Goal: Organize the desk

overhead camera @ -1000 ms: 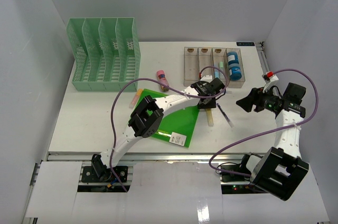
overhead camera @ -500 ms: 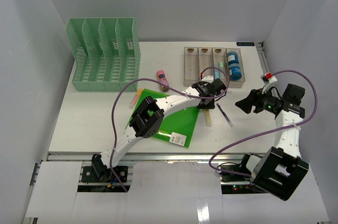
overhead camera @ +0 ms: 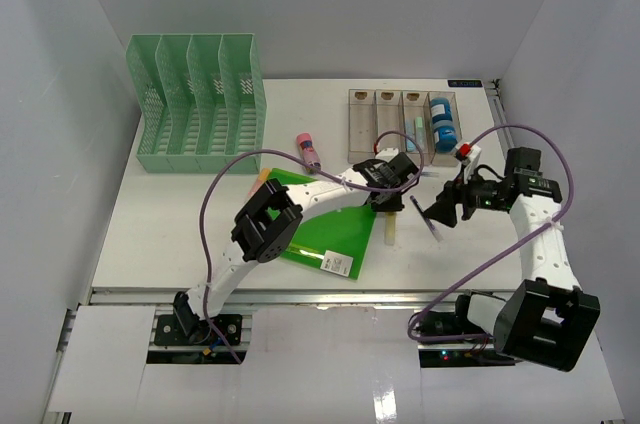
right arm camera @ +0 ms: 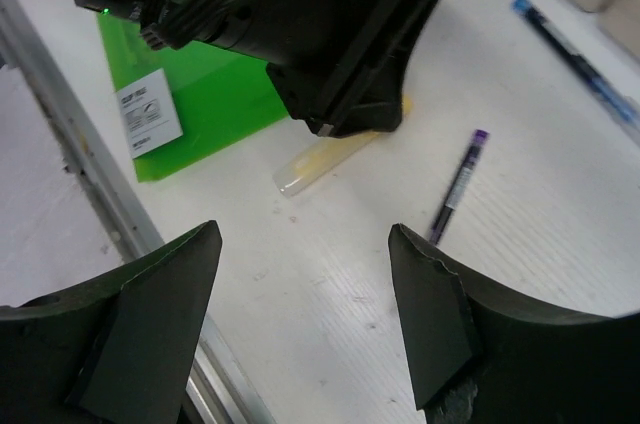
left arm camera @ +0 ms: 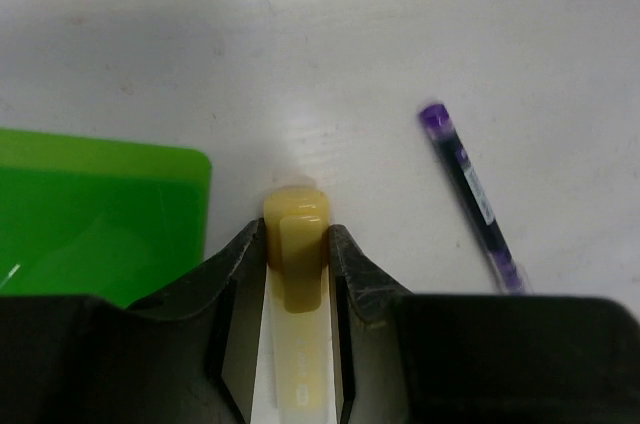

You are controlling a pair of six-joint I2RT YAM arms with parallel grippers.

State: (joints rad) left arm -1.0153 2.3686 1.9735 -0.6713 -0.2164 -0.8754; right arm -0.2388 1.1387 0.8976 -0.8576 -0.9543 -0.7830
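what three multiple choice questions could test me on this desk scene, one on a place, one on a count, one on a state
1. Where does the purple pen lie?
A) standing in a cup
B) flat on the desk, right of the yellow marker
C) across a keyboard

2. How many slots has the green file rack?
A) two
B) four
C) six

3. How is the right gripper?
A) open, holding nothing
B) shut on the pen
C) shut, empty

Answers:
1 B, the left wrist view shows it on white tabletop, apart from the marker.
2 B, the top view shows four slots.
3 A, its fingers are spread wide with nothing between them.
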